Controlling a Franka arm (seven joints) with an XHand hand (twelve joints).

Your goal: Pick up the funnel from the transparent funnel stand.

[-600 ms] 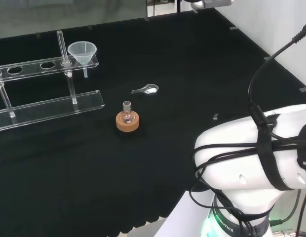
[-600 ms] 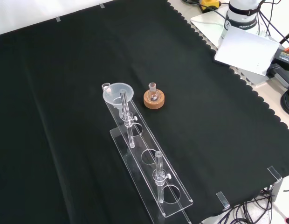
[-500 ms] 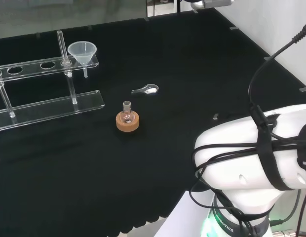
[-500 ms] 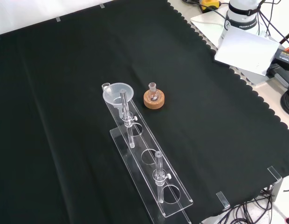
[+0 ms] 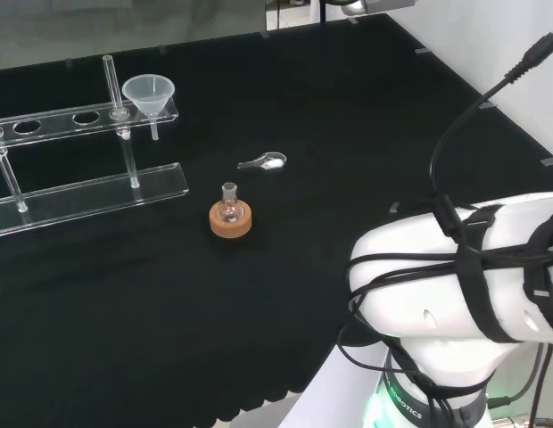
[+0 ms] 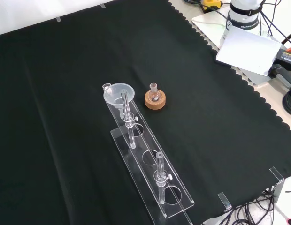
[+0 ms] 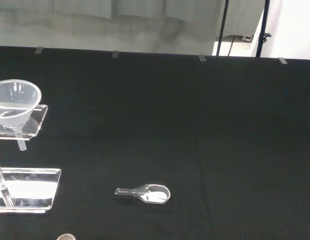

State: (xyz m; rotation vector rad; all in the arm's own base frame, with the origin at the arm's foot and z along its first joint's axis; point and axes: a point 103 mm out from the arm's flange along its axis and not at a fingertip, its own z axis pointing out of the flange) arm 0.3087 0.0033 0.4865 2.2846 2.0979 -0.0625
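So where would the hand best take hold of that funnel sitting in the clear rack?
Probably by the wide cone, coming down from above. The funnel sits upright in the end hole of the rack: its rim stands clear above the shelf, while its thin spout hangs through below, hemmed in by the rack. Lifting straight up should free it.

The funnel [image 5: 149, 93] is clear plastic with a wide round mouth, sitting upright in the end hole of the transparent funnel stand [image 5: 80, 183], its short stem hanging below the upper shelf. In the front view the funnel [image 6: 118, 94] rests at the far end of the stand [image 6: 150, 164]. The stand is a long clear two-tier rack on the black worktop: an upper shelf with round holes, carried on thin posts over a flat base plate.
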